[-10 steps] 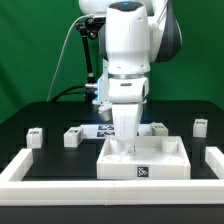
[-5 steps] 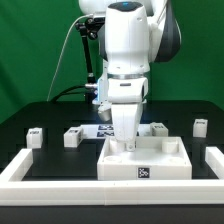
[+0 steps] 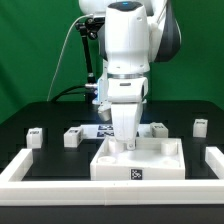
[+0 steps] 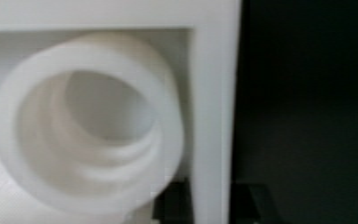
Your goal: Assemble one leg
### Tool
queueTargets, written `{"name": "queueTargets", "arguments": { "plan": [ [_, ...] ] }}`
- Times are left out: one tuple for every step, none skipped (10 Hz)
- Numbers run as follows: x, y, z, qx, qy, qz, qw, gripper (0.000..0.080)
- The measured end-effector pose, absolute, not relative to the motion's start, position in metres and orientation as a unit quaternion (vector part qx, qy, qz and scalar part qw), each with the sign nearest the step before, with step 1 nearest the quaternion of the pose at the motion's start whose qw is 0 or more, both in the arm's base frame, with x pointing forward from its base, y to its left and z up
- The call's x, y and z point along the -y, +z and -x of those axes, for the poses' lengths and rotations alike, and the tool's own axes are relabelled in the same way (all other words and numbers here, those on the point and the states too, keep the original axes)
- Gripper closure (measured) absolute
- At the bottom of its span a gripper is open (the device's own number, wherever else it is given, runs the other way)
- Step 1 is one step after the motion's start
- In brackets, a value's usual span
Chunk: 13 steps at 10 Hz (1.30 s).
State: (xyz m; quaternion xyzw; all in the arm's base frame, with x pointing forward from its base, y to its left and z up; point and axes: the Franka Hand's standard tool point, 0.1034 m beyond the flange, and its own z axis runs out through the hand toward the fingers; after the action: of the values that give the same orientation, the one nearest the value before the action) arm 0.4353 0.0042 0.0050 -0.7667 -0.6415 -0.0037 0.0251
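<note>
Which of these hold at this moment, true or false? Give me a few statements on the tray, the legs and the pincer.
1. The pincer is down at the white tray. True.
2. Two legs, one and another, stand on the exterior view's left of the tray. True.
3. The tray's tag faces away from the exterior camera. False: the tag sits on the front wall, facing that camera.
4. The leg on the exterior view's right leans on the tray. False: that leg stands apart from it on the black table.
</note>
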Motion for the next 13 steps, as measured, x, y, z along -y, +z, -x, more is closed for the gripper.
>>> {"name": "queueTargets", "arguments": {
  "plan": [
    [-0.004, 0.005, -0.435, 0.642, -0.004, 0.767, 0.025, 0.0741],
    [-0.004, 0.005, -0.435, 0.642, -0.004, 0.767, 0.025, 0.0741],
    [-0.004, 0.005, -0.436, 0.642, -0.004, 0.767, 0.025, 0.0741],
    [-0.003, 0.006, -0.439, 0.665, -0.005, 0.746, 0.023, 0.0741],
    [-0.005, 0.006, -0.444, 0.684, -0.004, 0.729, 0.022, 0.0741],
    [-0.01, 0.005, -0.452, 0.702, -0.005, 0.712, 0.02, 0.0741],
    [-0.012, 0.005, -0.456, 0.706, -0.008, 0.708, 0.019, 0.0741],
    [-0.011, 0.005, -0.456, 0.704, -0.007, 0.709, 0.019, 0.0741],
    [-0.011, 0.005, -0.456, 0.704, -0.008, 0.71, 0.019, 0.0741],
    [-0.011, 0.005, -0.456, 0.704, -0.008, 0.71, 0.019, 0.0741],
    [-0.013, 0.005, -0.456, 0.7, -0.008, 0.714, 0.019, 0.0741],
    [-0.02, 0.005, -0.459, 0.694, -0.008, 0.72, 0.019, 0.0741],
    [-0.025, 0.005, -0.464, 0.698, -0.006, 0.715, 0.021, 0.0741]
  ]
}}
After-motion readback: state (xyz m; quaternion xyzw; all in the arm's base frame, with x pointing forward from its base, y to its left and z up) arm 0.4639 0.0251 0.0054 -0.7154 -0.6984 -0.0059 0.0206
